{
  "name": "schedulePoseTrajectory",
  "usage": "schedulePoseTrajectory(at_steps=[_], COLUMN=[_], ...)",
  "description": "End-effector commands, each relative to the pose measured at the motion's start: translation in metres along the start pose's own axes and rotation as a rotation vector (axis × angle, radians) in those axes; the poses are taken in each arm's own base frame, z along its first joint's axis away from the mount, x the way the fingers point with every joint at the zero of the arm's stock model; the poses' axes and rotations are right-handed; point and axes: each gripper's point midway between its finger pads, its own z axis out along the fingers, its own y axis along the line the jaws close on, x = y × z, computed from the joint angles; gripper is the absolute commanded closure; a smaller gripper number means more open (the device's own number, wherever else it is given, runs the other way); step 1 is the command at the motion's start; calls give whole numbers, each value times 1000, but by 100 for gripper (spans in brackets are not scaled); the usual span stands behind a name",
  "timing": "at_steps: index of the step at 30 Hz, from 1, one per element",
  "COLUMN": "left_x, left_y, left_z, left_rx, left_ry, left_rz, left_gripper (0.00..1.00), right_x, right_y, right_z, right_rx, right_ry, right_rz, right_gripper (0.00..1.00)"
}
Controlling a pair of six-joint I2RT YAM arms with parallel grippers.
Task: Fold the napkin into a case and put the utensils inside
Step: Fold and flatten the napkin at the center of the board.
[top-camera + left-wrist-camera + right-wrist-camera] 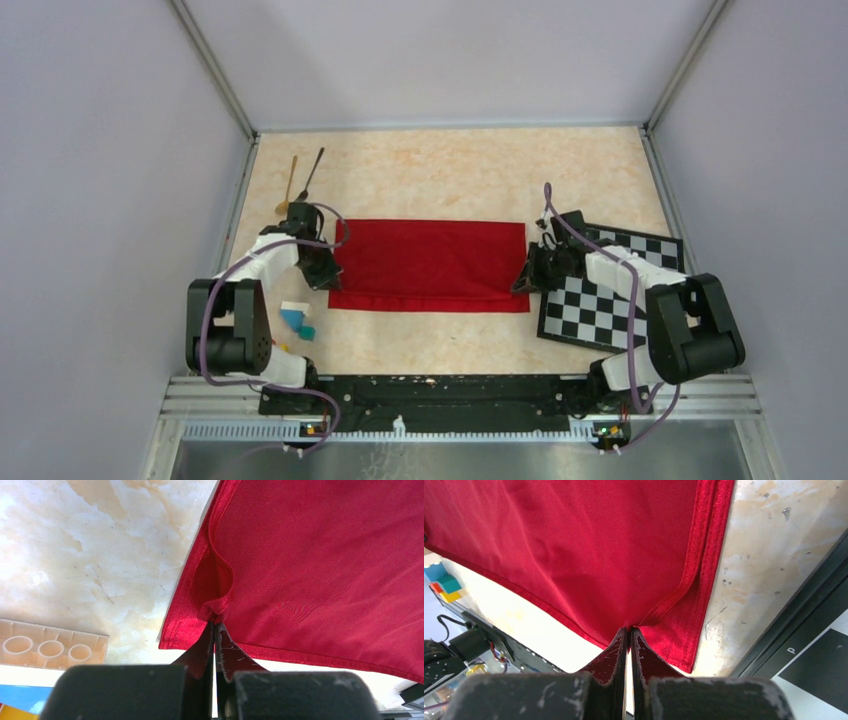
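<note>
The red napkin (430, 262) lies folded into a wide band across the middle of the table, a lower layer showing along its near edge. My left gripper (326, 275) is shut on a pinch of the top layer at the napkin's left edge (216, 614). My right gripper (524, 281) is shut on the folded edge by the napkin's near right corner (630, 627). Two utensils, a gold spoon (288, 188) and a black spoon (310, 178), lie side by side at the far left of the table, beyond the left gripper.
A black-and-white chequered mat (612, 290) lies at the right under the right arm. Small coloured blocks (297, 319) sit near the left arm's base; a pale studded block (50, 647) shows in the left wrist view. Grey walls enclose the table.
</note>
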Motion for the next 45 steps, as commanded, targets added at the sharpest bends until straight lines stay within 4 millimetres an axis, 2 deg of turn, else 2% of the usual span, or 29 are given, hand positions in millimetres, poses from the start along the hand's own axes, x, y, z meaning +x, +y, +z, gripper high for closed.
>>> schedulePoseTrajectory(at_steps=[1,8,14,19,29,34,40,45], left_x=[-16,-15,-5,5,9,12,10,12], left_y=[-6,-9,-2,4,10,13,16,19], left_z=[-27,-49,-48,-33,-8,-4,-12,-9], left_rx=[12,28,7,-6,-39,-52,-68,-82], left_ry=[-89,-120,-106,-75,-33,-21,-49,-45], left_rz=[-9,-24,-50,-84,-99,-106,-123,-135], left_gripper=[100,100,100,100,100,100,100,100], right_x=[-24,-16,-4,4,12,13,11,17], right_y=[29,47,50,39,15,14,22,17], right_z=[-20,-41,-48,-37,-4,-4,-14,-4], right_rx=[-36,-55,-68,-54,-20,-19,-34,-43], right_ry=[-73,-78,-64,-44,-5,0,-19,3], right_rz=[-80,-103,-93,-79,-52,-52,-61,-42], right_gripper=[100,100,100,100,100,100,100,100])
